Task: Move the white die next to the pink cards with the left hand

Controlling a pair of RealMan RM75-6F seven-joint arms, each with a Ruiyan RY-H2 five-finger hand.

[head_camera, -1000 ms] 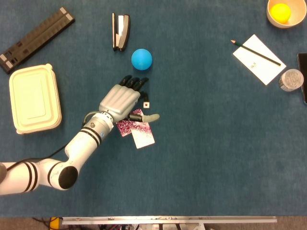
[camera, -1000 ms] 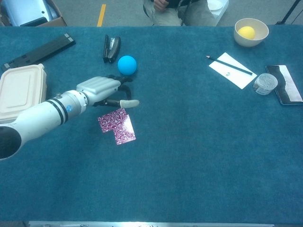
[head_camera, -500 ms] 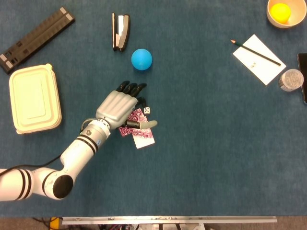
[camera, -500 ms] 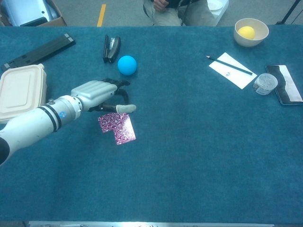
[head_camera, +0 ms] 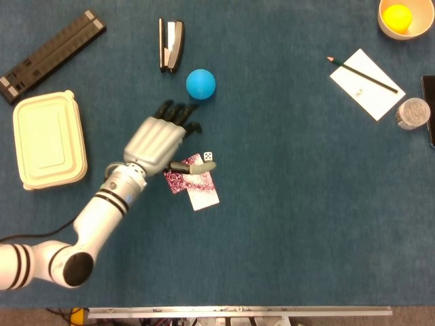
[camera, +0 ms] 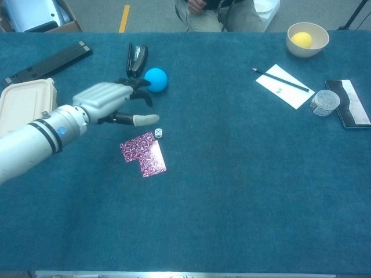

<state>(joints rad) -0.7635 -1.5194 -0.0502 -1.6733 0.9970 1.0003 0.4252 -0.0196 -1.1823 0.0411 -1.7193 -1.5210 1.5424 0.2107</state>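
**Die released beside the cards, left hand lifted away**

Since a second ago the left hand (head_camera: pixel 158 141) has risen off the table and drawn back from the white die (head_camera: pixel 208 156), which it had covered; the hand now hovers empty, fingers spread, thumb stretched over the pink cards (head_camera: pixel 192 182).

A cream bowl (head_camera: pixel 390 26), far from the cards at the table's far right corner, holds a yellow ball (head_camera: pixel 397 17). A closed cream lunch box (head_camera: pixel 47 139) sits well to the left of the cards; its contents are hidden.

The die is a small white cube with dark pips, resting on the blue cloth just at the cards' upper right corner (camera: pixel 157 132).

Beyond the cards lie a blue ball (head_camera: pixel 200 83) and a black stapler (head_camera: pixel 170 44). Far to the cards' right sit a notepad (head_camera: pixel 367 84) with a pencil (head_camera: pixel 362 74) across it and a clear cup (head_camera: pixel 410 112).
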